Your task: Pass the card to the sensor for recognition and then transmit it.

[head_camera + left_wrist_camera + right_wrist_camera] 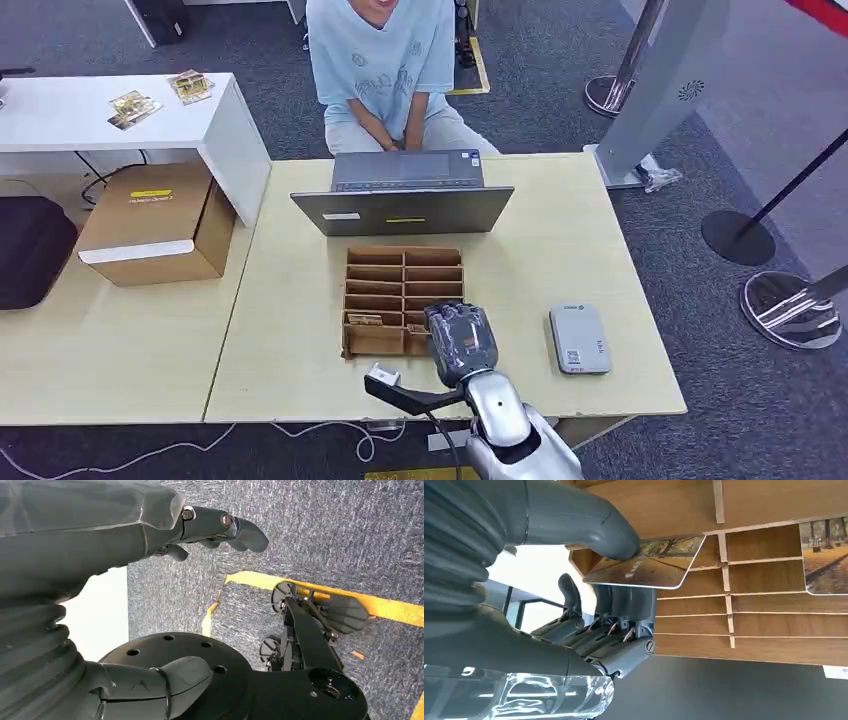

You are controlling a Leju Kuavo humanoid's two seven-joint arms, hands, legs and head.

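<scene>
My right hand (462, 342) hangs over the near right corner of the wooden slotted box (404, 272) in the middle of the table. In the right wrist view its thumb (574, 517) and fingers (616, 607) pinch a card (649, 567) printed with an autumn park scene, just above the box's compartments (774, 625). A second card (825, 555) lies in a compartment at the box's near left (365, 320). The grey card sensor (579, 338) lies flat to the right of the hand. My left hand (100, 535) hangs over the carpet, fingers apart, holding nothing.
An open laptop (405, 195) stands behind the box, and a person (385, 70) sits at the far side of the table (290, 380). A cardboard carton (150, 225) and a white desk (60, 110) with cards are on the left. Stanchion bases (790, 310) stand on the right.
</scene>
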